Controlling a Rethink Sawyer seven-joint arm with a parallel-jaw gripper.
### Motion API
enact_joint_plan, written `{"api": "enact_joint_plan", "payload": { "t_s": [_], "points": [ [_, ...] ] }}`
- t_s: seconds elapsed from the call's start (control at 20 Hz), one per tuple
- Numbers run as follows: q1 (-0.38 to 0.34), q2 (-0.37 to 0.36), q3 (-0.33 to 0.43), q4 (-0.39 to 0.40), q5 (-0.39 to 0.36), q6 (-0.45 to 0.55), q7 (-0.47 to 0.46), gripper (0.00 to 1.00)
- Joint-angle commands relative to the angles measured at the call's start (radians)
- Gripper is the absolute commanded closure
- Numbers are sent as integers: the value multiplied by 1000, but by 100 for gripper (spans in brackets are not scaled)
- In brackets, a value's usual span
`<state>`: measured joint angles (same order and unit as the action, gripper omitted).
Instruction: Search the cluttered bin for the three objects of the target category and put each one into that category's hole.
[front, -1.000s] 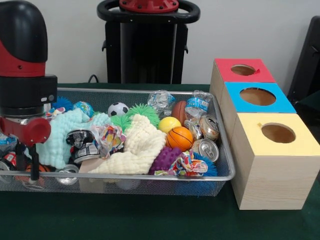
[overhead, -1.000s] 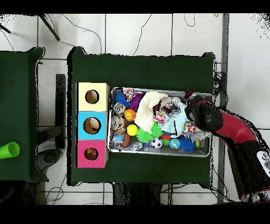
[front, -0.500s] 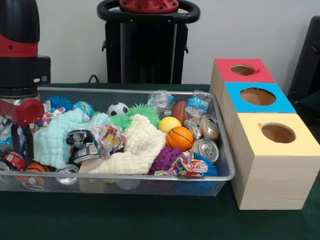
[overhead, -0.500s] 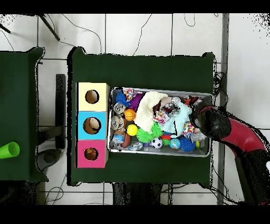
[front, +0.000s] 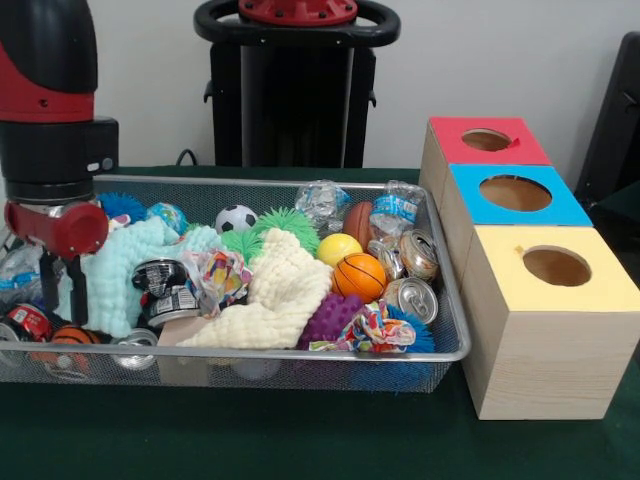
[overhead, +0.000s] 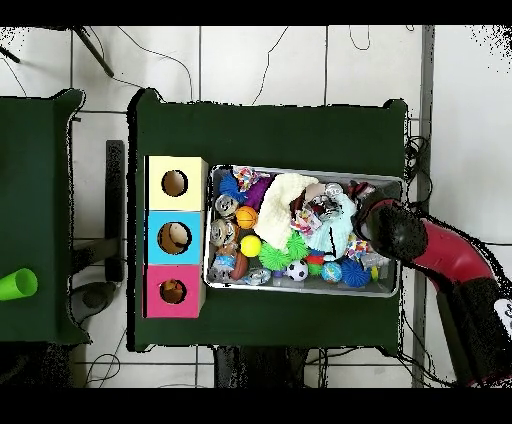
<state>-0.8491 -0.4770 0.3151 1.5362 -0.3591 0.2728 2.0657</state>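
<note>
Shown at the left end of the wire bin in the front view, the gripper hangs over the clutter with two thin dark fingers apart, nothing held between them. Its tips reach down beside a pale green cloth, just above a red can and a small orange ball lying at the bin's near left corner. The red and black arm enters the overhead view from the lower right and ends over that same end of the bin. Among the contents, near the bin's opposite end: a basketball, a yellow ball, a soccer ball, crushed cans, clear plastic bottles, a cream cloth and a purple spiky ball. Three wooden boxes stand in a row touching the bin's right end, each with one round hole: yellow-topped nearest, blue-topped in the middle, red-topped farthest
</note>
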Motion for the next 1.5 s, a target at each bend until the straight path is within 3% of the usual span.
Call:
{"api": "enact_joint_plan", "payload": {
  "t_s": [0.05, 0.35, 0.75, 1.0, 1.15, 1.5],
  "points": [
    [57, 73, -56, 116, -53, -130, 114, 0],
    [50, 94, -65, 153, -56, -211, 105, 0],
    [6, 152, -59, 139, -63, -282, 69, 0],
    [-90, 148, 14, 157, -77, -245, 15, 0],
    [-150, 141, 67, 141, -69, -162, -42, 0],
    [-150, 82, 83, 127, -13, -47, -47, 0]
  ]
}}
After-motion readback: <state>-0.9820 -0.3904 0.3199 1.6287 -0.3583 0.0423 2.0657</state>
